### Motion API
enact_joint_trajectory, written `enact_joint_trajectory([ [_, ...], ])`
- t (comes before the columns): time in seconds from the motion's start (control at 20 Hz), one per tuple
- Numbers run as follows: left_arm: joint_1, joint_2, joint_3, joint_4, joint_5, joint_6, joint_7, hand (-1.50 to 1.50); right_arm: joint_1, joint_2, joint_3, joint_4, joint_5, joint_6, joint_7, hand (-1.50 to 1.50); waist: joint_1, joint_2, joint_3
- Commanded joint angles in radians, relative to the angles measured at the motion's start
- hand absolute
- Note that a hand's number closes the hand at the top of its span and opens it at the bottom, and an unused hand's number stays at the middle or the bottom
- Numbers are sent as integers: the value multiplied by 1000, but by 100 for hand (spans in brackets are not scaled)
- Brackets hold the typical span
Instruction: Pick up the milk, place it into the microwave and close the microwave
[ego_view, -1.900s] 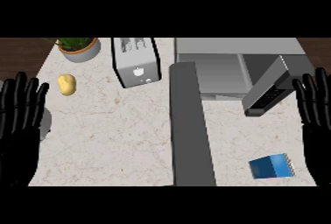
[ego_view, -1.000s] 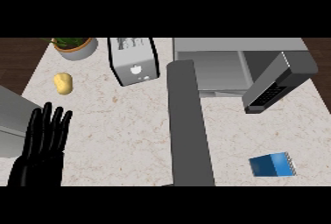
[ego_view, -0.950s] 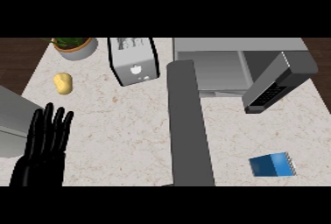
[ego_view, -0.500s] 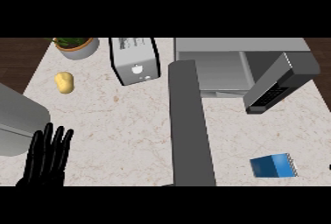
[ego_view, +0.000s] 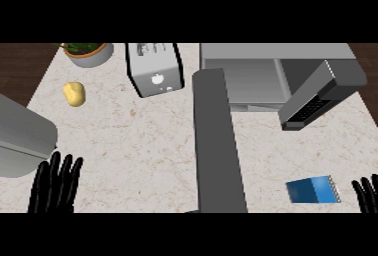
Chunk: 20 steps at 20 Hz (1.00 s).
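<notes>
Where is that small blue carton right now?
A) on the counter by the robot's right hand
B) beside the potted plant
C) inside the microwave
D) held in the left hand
A: the blue carton lies on the counter next to the right hand, apart from the open microwave.

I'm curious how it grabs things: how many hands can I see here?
2. The left hand is at the lower left, fingers straight. The right hand is at the lower right edge, mostly cut off, just right of the blue milk carton.
</notes>
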Motion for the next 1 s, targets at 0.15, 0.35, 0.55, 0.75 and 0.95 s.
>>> enact_joint_trajectory([
  [0.15, 122, 47, 27, -24, 45, -74, -91, -150, -97, 2, -24, 304, 102, -109, -185, -150, 8, 0, 0],
  [0.35, 137, 4, -44, -32, -26, -30, -106, -150, -182, -54, -127, 439, 71, -83, -208, -150, 6, 0, 0],
  [0.55, 146, 16, -45, -85, 7, -26, -43, -150, -280, -66, -126, 535, 90, -104, -236, -150, 5, 1, 0],
  [0.75, 158, 11, -52, -51, -12, -29, -99, -150, -220, -94, -143, 658, 111, -57, -413, -150, 2, 0, 0],
  [0.95, 189, 31, -39, 8, -13, -75, -183, -150, -297, -104, -152, 815, 144, -94, -517, -150, 5, 0, 0],
])
